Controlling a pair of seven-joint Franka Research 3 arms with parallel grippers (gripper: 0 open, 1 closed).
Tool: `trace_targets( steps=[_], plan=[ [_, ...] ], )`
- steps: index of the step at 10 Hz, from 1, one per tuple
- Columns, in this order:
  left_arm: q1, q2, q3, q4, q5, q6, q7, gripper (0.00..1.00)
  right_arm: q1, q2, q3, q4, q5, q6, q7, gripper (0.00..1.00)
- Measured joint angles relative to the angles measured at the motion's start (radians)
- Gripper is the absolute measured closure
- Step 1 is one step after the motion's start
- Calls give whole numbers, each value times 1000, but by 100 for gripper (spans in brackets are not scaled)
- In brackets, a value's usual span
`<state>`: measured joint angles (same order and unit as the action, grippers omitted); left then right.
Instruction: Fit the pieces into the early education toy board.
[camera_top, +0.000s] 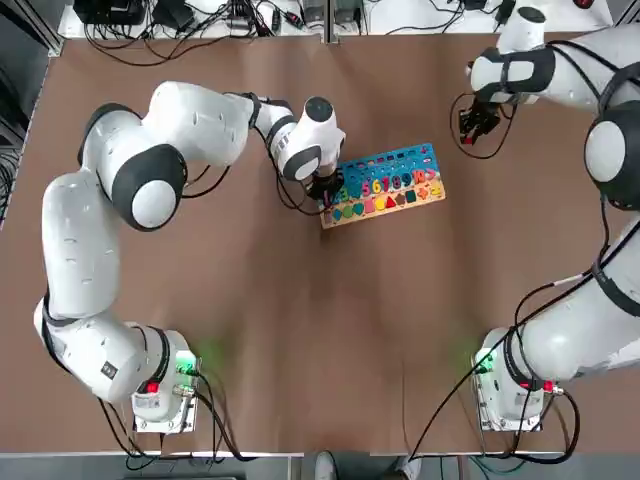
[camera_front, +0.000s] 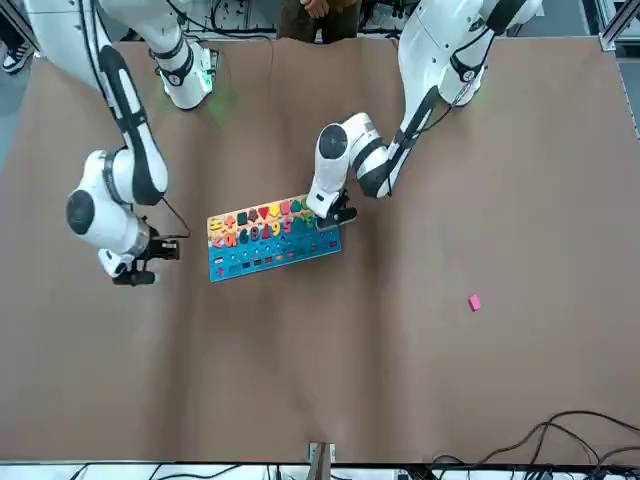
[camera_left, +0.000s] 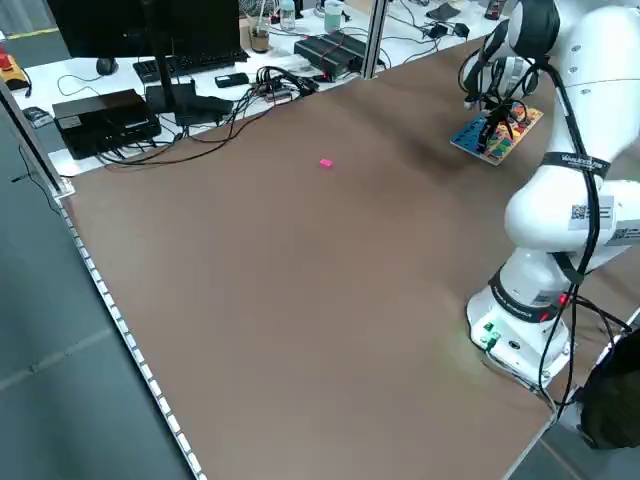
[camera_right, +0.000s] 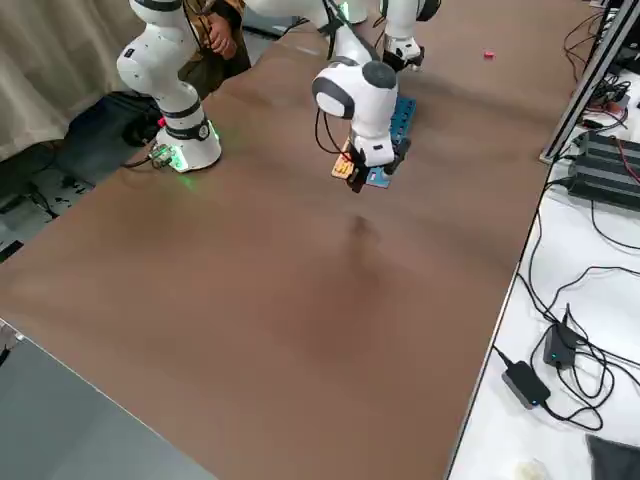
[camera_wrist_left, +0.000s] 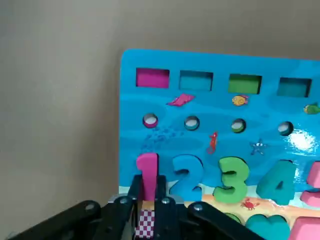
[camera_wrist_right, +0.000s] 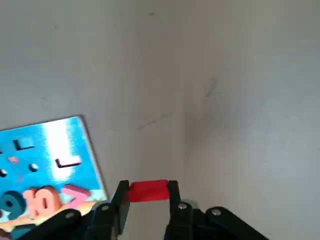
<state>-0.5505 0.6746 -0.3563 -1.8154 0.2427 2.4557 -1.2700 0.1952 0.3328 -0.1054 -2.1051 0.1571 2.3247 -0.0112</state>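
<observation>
The brown table (camera_top: 300, 330) is carrying two white arm bases with green lights at its near edge. Farther in, the small flat rectangular wooden board with a blue field of colourful numerals and a tan strip of coloured shapes (camera_top: 395, 180) is lying near the table's middle. The left gripper (camera_wrist_left: 148, 196) is standing over the board's left end, its fingers lined up above the pink numeral "1" piece (camera_wrist_left: 147, 172), which is sitting at the start of the numeral row. The left arm's wrist is covering that corner in the top view; only the left wrist view is showing the piece.

The right gripper (camera_wrist_right: 148, 200) is hanging above bare table to the right of the board and well clear of it, its fingers pinching a small flat red piece (camera_wrist_right: 149, 190). The right wrist view alone is showing this piece; there an orange "10" piece (camera_wrist_right: 44, 199) is already sitting in the board's right end.

A tiny pink piece (camera_front: 474, 302) is lying alone on the far left part of the table, well apart from the board, seen only in the front and side views. Beyond the far edge, black cables and boxes (camera_left: 105, 118) are crowding a white bench.
</observation>
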Motion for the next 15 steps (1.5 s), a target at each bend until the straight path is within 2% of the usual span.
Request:
trace_targets(
  steps=[3,4,6,10,14,15],
  plan=[
    [0,0,0,0,0,0,0,86,52,4,1,0,5,2,42,64],
    [0,1,2,0,0,-1,0,82,67,9,1,-1,9,8,43,64],
    [1,2,5,0,0,-1,1,81,93,30,1,-1,12,28,44,64],
    [1,-1,5,10,0,-27,1,78,146,98,2,-3,26,118,61,64],
    [9,-74,5,23,0,-146,18,74,164,116,7,-2,48,135,70,64],
    [24,-105,5,25,0,-168,34,69,164,116,9,-2,59,137,70,64]
  ],
)
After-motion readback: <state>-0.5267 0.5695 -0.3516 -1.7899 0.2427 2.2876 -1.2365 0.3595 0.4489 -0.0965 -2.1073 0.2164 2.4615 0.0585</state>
